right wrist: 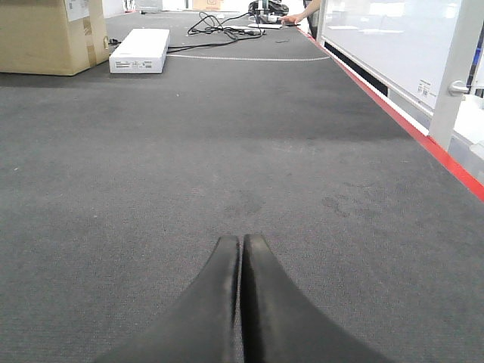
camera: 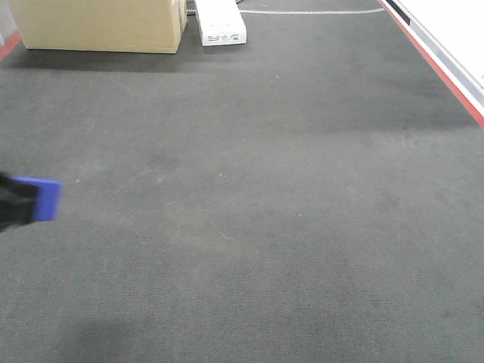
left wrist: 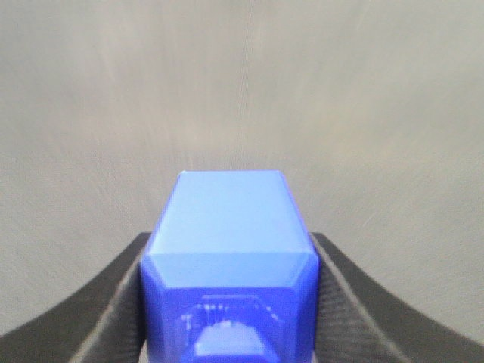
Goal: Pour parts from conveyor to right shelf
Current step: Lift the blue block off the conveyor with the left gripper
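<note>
Blue block (left wrist: 227, 219) gripped by left gripper (left wrist: 231, 261) at 9 o'clock in front view above belt (camera: 265, 189), right gripper (right wrist: 241, 249) pinched together empty, shelf unseen, pour not yet done.

Tan cardboard box (camera: 98, 26) at upper left, flat white rectangular box (camera: 221, 23) just beside it to the right, black cables (right wrist: 219, 23) tangled at top centre, white wall panel (right wrist: 378, 38) along upper right edge

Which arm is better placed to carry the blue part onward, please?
Left: the left gripper is shut on the blue part; the right gripper is shut, empty, above the conveyor.
</note>
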`<state>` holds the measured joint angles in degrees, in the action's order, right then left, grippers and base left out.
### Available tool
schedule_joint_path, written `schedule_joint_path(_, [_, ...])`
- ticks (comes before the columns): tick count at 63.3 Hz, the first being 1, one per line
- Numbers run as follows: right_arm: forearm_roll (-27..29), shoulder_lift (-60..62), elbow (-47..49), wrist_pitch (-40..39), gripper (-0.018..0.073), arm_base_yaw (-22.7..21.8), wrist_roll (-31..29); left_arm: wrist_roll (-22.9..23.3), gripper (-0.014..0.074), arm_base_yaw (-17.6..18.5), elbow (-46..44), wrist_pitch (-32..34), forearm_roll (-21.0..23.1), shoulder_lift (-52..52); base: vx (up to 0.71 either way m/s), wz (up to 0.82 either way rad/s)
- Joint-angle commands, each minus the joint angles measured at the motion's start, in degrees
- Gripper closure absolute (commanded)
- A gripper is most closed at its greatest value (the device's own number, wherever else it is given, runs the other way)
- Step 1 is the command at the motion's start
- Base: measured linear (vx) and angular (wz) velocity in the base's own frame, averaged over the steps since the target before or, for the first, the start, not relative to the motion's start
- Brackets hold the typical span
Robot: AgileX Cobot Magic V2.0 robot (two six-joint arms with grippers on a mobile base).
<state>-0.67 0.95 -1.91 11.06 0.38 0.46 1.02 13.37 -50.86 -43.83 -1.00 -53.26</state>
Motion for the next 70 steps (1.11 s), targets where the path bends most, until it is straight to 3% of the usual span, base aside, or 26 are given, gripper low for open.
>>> schedule_joint_path(1, [-0.05, 0.61, -0.84, -4.17, 0.0568, -0.08, -0.46, 0.47, 0.0603, 0.26, 1.69, 6.38, -0.81, 8.56, 0.00, 0.00])
schedule_joint_path(18, [-0.05, 0.61, -0.84, -4.17, 0.0568, -0.08, -0.46, 0.58, 0.0603, 0.26, 13.77, 11.74, -6.03, 30.25, 0.00, 0.00])
schedule_joint_path(35, [-0.05, 0.61, -0.84, -4.17, 0.0568, -0.08, -0.46, 0.53, 0.0603, 0.26, 29.44, 22.18, -6.32, 43.71, 0.00, 0.00])
schedule_joint_path(53, [-0.05, 0.61, -0.84, -4.16, 0.0568, -0.08, -0.46, 0.53, 0.0603, 0.26, 33.75, 27.68, -6.32, 48.14, 0.00, 0.00])
schedule_joint_path(70, [-0.05, 0.61, -0.84, -4.16, 0.0568, -0.08, -0.46, 0.53, 0.0603, 0.26, 33.75, 28.05, -6.32, 48.07, 0.00, 0.00])
